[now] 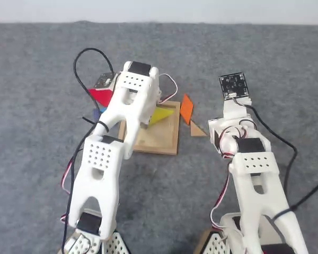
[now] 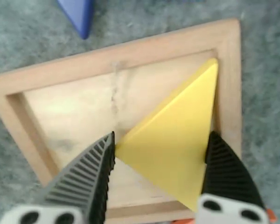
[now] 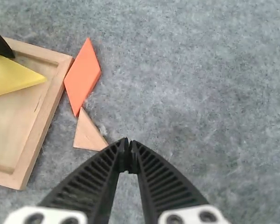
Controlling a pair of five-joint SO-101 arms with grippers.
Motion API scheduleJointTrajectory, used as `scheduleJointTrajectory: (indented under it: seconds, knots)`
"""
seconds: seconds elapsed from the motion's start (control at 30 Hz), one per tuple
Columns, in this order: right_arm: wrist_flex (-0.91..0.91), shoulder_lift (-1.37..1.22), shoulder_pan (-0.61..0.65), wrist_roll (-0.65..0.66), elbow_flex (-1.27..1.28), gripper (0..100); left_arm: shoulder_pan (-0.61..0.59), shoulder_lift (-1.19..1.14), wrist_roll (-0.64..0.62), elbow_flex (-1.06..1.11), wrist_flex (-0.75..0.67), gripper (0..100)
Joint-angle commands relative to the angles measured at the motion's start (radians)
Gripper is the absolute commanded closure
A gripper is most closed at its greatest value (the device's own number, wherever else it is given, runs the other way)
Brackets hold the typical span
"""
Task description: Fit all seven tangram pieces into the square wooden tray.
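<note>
One carpet (image 1: pixel 37 58): grey, under the arms and all the pieces.
left arm (image 1: pixel 114 137): white; in the high view it runs from the lower left up to the centre and covers the left part of the tray.
right arm (image 1: pixel 254 174): white; it stands in the lower right of the high view, right of the tray.
tray (image 1: pixel 161 147) (image 2: pixel 130 51) (image 3: pixel 39 128): square, of pale wood, at the centre of the high view. One piece shows inside it.
left gripper (image 2: pixel 162 137): above the tray, jaws part open around the yellow triangle, with one finger at each side of it.
right gripper (image 3: pixel 129 142): above the carpet, outside the tray, jaws clenched together with nothing between them. The tips are near the tan triangle.
yellow triangle (image 1: pixel 163 114) (image 2: pixel 177 149) (image 3: pixel 9 74): large, in the right part of the tray in the high view. One corner is at the inner wall and another lies over the rim. I cannot tell if it is flat on the floor.
red piece (image 1: pixel 102 96): on the carpet, up and left of the tray in the high view, partly behind the left arm.
orange parallelogram (image 1: pixel 186 108) (image 3: pixel 82 77): on the carpet, just beside the right rim of the tray, outside it.
blue piece (image 1: pixel 97 112) (image 2: pixel 77 14): on the carpet outside the tray, left of it in the high view. Only one end of it shows.
tan triangle (image 1: pixel 197 129) (image 3: pixel 87 135): small, on the carpet, just below the orange parallelogram in the high view and near the right rim of the tray.
</note>
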State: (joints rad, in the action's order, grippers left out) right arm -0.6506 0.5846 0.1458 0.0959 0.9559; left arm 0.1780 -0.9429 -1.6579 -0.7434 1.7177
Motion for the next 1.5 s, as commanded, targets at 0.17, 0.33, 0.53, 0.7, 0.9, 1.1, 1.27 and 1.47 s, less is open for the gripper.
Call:
scheduleJointTrajectory:
  seconds: [0.17, 0.33, 0.53, 0.7, 0.9, 1.1, 1.27, 1.47]
  knots:
    - [-0.001, 0.045, -0.001, -0.005, -0.015, 98.6, 0.009, 0.009, 0.015, -0.048, 0.040, 67]
    - [-0.001, 0.044, -0.001, -0.006, -0.015, 98.6, 0.003, 0.009, 0.018, -0.027, 0.040, 52]
    - [0.001, 0.044, -0.001, -0.008, -0.014, 98.6, 0.012, 0.051, 0.066, 0.025, 0.040, 50]
    - [-0.001, 0.044, -0.001, -0.008, -0.014, 98.6, 0.009, 0.204, 0.124, 0.142, 0.040, 50]
    - [-0.007, 0.044, 0.021, 0.000, -0.014, 98.6, -0.023, 0.470, 0.276, 0.364, 0.038, 50]
    - [-0.028, 0.042, 0.143, 0.158, 0.003, 98.6, -0.252, 0.789, 0.554, 0.516, 0.038, 50]
    - [-0.101, 0.021, 0.320, 0.224, -0.028, 98.6, -0.529, 0.971, 1.023, 0.684, 0.026, 53]
    - [-0.194, -0.168, 0.545, 0.247, -0.184, 97.2, -0.683, 0.934, 1.326, 0.791, -0.081, 63]
